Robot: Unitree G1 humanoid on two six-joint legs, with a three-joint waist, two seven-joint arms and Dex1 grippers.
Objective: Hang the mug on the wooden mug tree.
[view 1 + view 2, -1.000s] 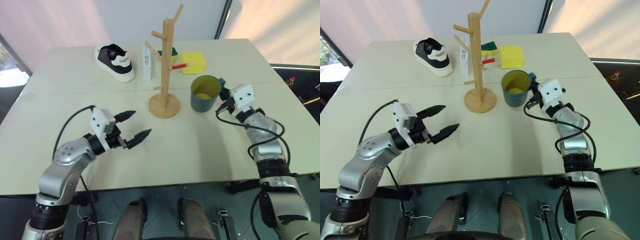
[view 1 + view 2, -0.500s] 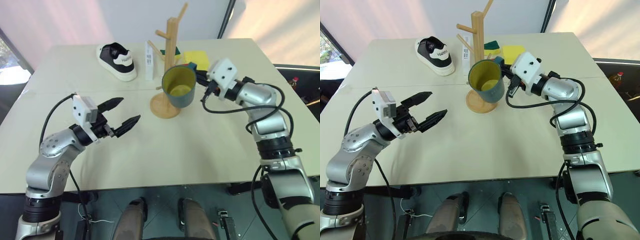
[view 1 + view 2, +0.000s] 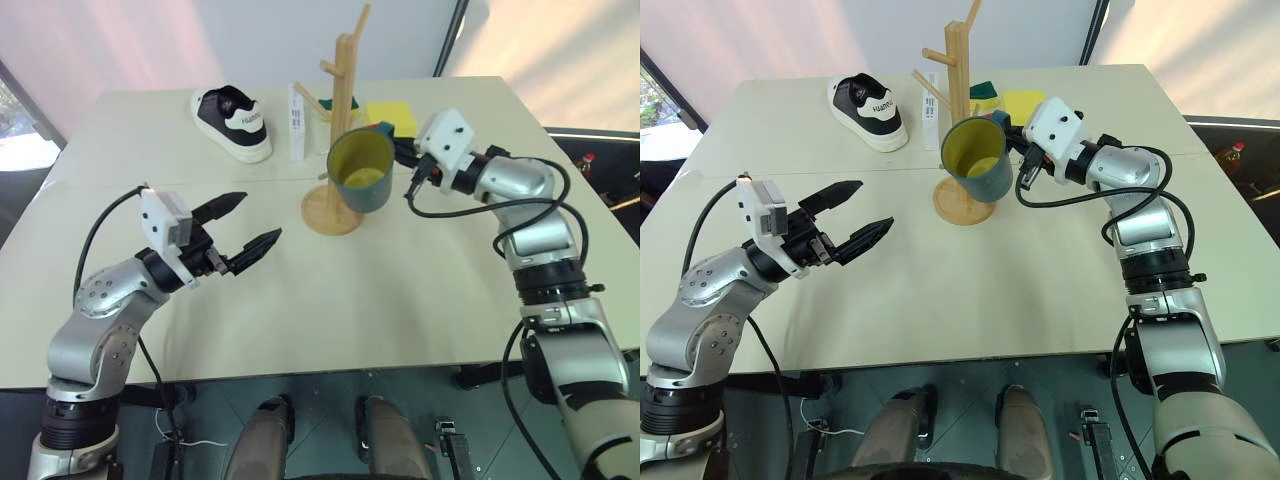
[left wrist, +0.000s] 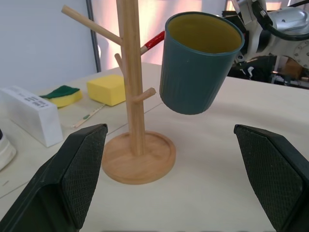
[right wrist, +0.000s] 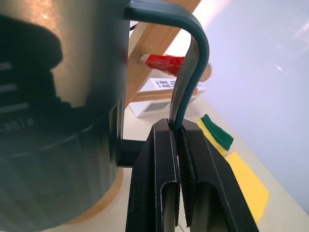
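Observation:
The teal-blue mug with a yellow inside hangs in the air, tilted, just right of the wooden mug tree. My right gripper is shut on the mug's loop handle, which the right wrist view shows pinched between the fingers. The tree's post and pegs stand on a round base close beside the mug, not touching it. Out to the left, above the table, my left gripper stands open and holds nothing.
A black and white shoe lies at the back left. A white box stands behind the tree. A yellow sponge and a green-backed sponge lie at the back, and one peg of the tree is wrapped in red.
The right gripper lifted the mug off the table and carried it left toward the tree, then nearly held still. The left gripper rose slightly, still open.

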